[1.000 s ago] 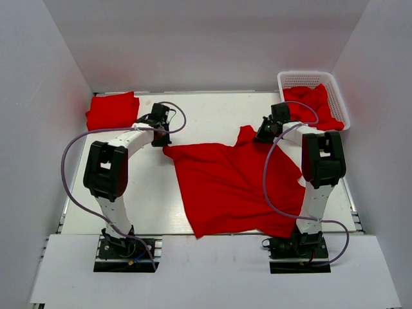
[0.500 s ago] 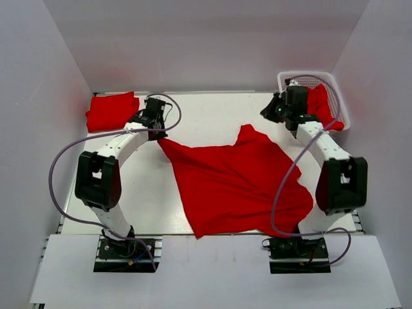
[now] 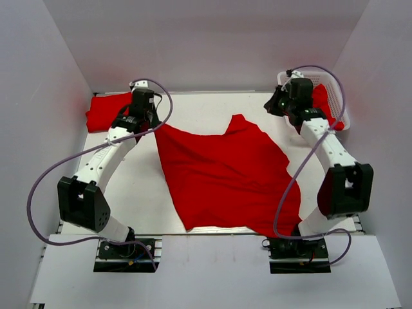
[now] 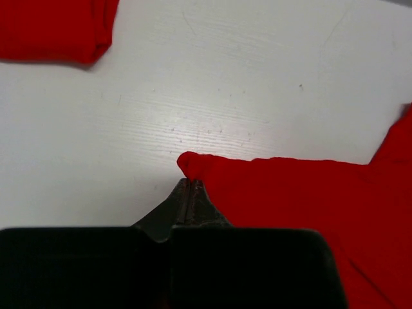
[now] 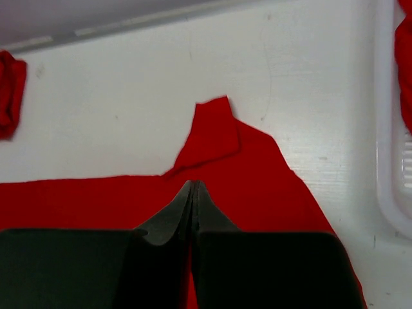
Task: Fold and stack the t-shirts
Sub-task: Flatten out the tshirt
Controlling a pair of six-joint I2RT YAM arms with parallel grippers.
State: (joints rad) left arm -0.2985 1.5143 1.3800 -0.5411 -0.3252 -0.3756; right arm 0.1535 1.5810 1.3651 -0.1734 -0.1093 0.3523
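A red t-shirt (image 3: 225,174) lies spread across the middle of the table. My left gripper (image 3: 152,124) is shut on its back-left corner (image 4: 193,164), well above the table. My right gripper (image 3: 270,107) is shut and hovers above the table at the back right, apart from the shirt. In the right wrist view its closed fingertips (image 5: 193,185) show no cloth between them, and the shirt's sleeve (image 5: 212,132) lies beyond them. A folded red t-shirt (image 3: 111,109) sits at the back left and also shows in the left wrist view (image 4: 51,29).
A white lattice basket (image 3: 336,82) stands at the back right and holds another red t-shirt (image 3: 322,102). Its rim shows in the right wrist view (image 5: 386,141). White walls close in the table at the back and on both sides.
My left gripper moved up, lifting the shirt's corner with it. The shirt shifted towards the back left. My right gripper moved away from the sleeve to the back right, beside the basket.
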